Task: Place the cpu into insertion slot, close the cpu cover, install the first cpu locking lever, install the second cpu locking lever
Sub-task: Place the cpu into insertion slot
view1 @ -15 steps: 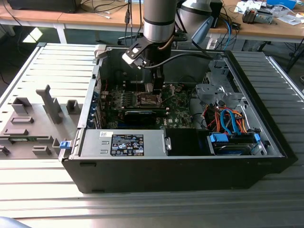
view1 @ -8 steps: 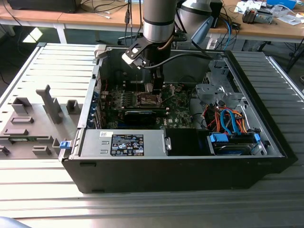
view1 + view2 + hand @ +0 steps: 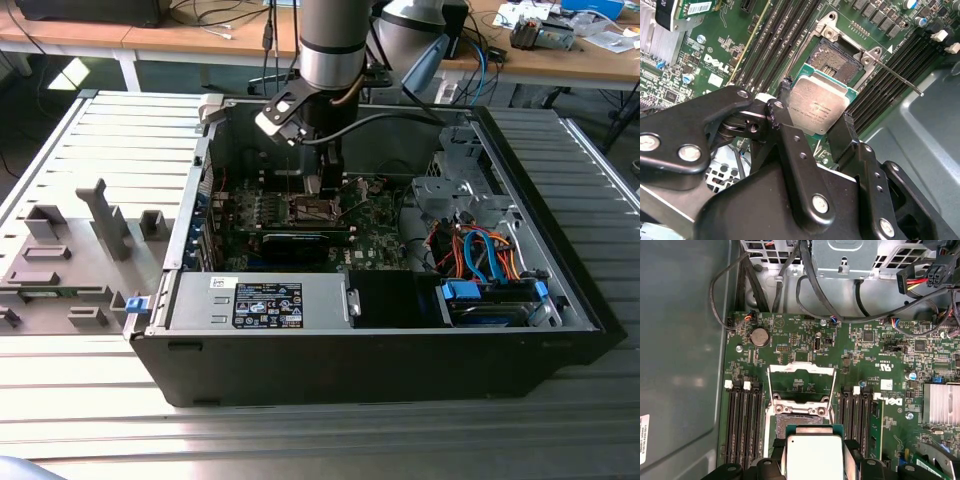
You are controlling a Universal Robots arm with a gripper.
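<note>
My gripper (image 3: 816,112) is shut on the cpu (image 3: 817,104), a flat square chip with a silvery top, pinched at two opposite edges by the black fingers (image 3: 847,129). The chip hangs just above and beside the insertion slot (image 3: 836,59), whose dark contact field lies bare inside its metal frame. In the first wrist view the cpu (image 3: 812,456) partly overlaps the insertion slot (image 3: 796,421), and the cpu cover (image 3: 800,369) stands swung open behind it. A thin locking lever (image 3: 900,80) sticks out beside the socket. In the exterior view the gripper (image 3: 330,185) reaches down into the computer case (image 3: 380,350).
Long memory slots (image 3: 745,420) flank the socket on both sides. A finned heatsink (image 3: 941,404) and a long black card (image 3: 300,240) sit nearby. Cables (image 3: 805,285) run along the case wall. Grey fixtures (image 3: 100,215) stand on the slatted table at the exterior view's left.
</note>
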